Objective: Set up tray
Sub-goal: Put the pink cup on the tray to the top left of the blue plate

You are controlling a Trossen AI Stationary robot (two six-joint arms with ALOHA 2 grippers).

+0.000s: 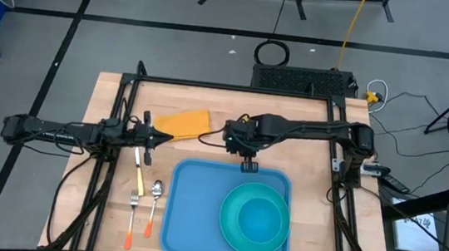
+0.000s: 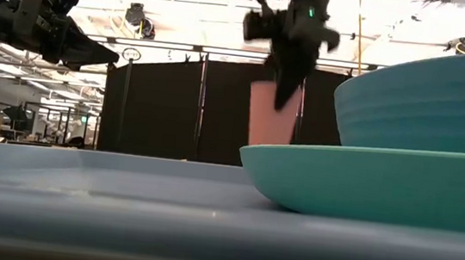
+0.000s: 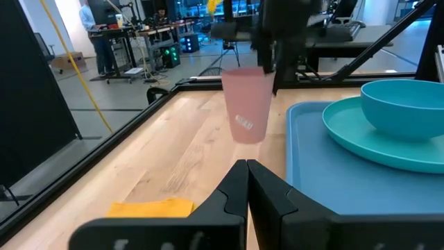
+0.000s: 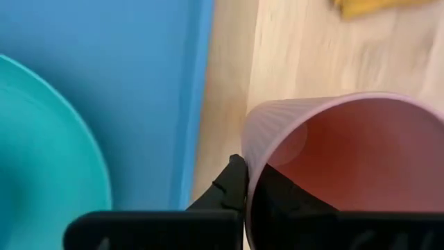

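Observation:
A pink ribbed cup (image 3: 248, 104) hangs in my right gripper (image 4: 246, 180) above the table, by the middle of the far edge of the light-blue tray (image 1: 194, 214). The cup also shows in the low view (image 2: 270, 117). A teal plate (image 1: 230, 231) with a teal bowl (image 1: 260, 221) on it lies on the tray's right half. My left gripper (image 3: 248, 170) is shut and empty. In the high view it (image 1: 149, 138) is above the table, left of the tray and near a yellow napkin (image 1: 183, 123). My right gripper pinches the cup's rim (image 4: 258, 163) with one finger inside the cup and one finger (image 4: 232, 184) outside its wall. The fingers come from above, pointing down. The cup hangs below them with its mouth up, clear of the table and tray.
A knife (image 1: 139, 171), a fork (image 1: 132, 216) and a spoon (image 1: 153, 210) lie on the wood left of the tray. The tray's left half is bare. A black frame rail (image 1: 237, 89) runs along the table's far edge.

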